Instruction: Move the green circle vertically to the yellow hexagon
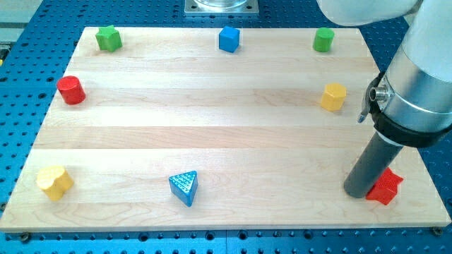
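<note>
The green circle (323, 39) stands near the board's top right edge. The yellow hexagon (333, 97) sits below it, a little to the right, with a gap of bare wood between them. My tip (359, 192) rests on the board at the lower right, far below both blocks. It touches the left side of a red star-shaped block (385, 187).
A green star-shaped block (109, 38) is at the top left, a blue cube (229, 39) at top centre, a red cylinder (71, 90) at the left, a yellow heart-like block (54, 182) at the bottom left, a blue triangle (184, 187) at bottom centre. The arm's grey body (417, 85) overhangs the right edge.
</note>
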Robot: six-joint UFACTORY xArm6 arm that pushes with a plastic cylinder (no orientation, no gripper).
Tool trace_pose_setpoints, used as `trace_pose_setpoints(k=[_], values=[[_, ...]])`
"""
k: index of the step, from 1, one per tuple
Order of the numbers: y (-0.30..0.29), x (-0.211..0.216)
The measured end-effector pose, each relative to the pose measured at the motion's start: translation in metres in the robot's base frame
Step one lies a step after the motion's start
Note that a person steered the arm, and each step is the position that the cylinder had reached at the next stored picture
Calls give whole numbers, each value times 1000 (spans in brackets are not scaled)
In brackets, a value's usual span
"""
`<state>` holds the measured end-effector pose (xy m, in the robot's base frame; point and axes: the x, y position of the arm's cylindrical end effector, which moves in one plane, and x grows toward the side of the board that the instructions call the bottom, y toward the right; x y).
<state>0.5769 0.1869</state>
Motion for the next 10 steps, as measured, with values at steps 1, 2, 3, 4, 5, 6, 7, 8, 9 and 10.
trace_pose_setpoints(k=[1, 2, 3, 4, 5, 6, 7, 8, 9, 10], values=[[0, 0], [0, 1], [0, 1], [-12, -17], [-46, -115], [-84, -187], [-62, -249], [55, -300], [127, -341], [87, -375]])
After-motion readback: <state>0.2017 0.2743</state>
